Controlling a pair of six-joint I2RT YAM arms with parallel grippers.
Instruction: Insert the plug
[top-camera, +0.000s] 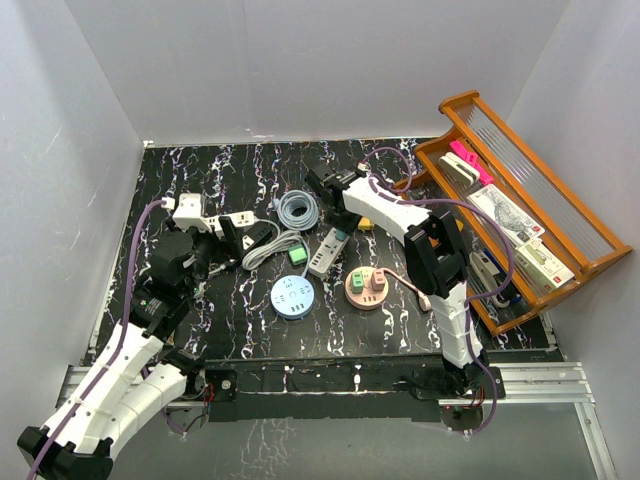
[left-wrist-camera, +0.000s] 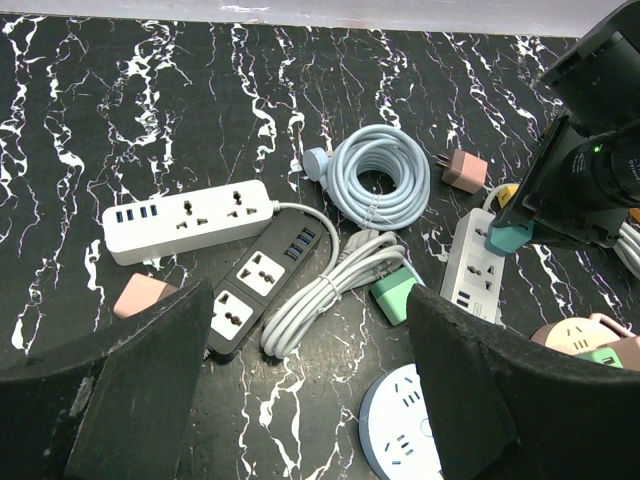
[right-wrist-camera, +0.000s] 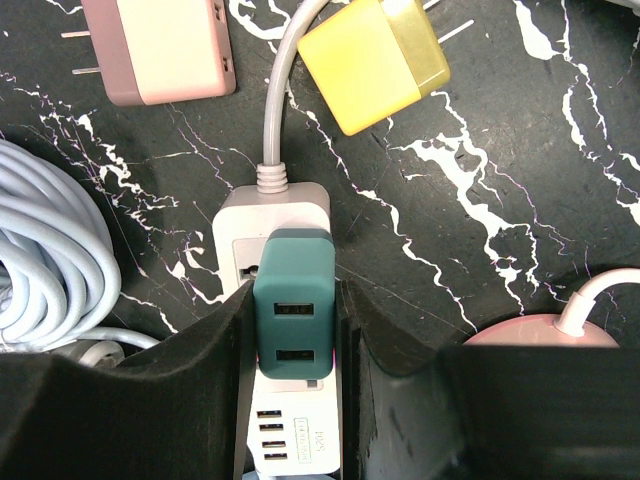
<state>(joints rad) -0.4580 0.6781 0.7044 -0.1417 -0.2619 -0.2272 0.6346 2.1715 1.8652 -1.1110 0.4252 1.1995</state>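
Seen from above, the marbled table (top-camera: 400, 330) carries three straight power strips: a white strip (top-camera: 205, 212), a black strip (top-camera: 257, 236) and a grey-faced strip (top-camera: 328, 252). There are also two round sockets, one blue (top-camera: 291, 297) and one pink (top-camera: 366, 288). Two cable bundles lie among them, a pale blue coil (top-camera: 297, 210) and a white bundle (top-camera: 268, 252). One wooden rack (top-camera: 590, 245) leans at the right wall. The right arm (top-camera: 395, 208) reaches over the grey-faced strip's far end.

In the left wrist view, the left gripper (left-wrist-camera: 310, 300) hangs over the black strip and white bundle, jaws wide apart with nothing between them. Three loose adapters show plainly: a near pink adapter (left-wrist-camera: 140, 295), a far pink adapter (left-wrist-camera: 465, 170) and a green adapter (left-wrist-camera: 395, 295). The teal plug (left-wrist-camera: 510, 237) sits at the grey-faced strip's cord end.

In the right wrist view, the right gripper (right-wrist-camera: 295, 300) is pinched on the teal plug's two sides. The plug stands on the strip's face, just below the cord. Its two USB ports face up toward the camera, and its long axis runs along the strip's length. Its body hides the prongs, so whether they are seated is unclear. One yellow adapter (right-wrist-camera: 375, 60) lies beyond, beside the far pink adapter.
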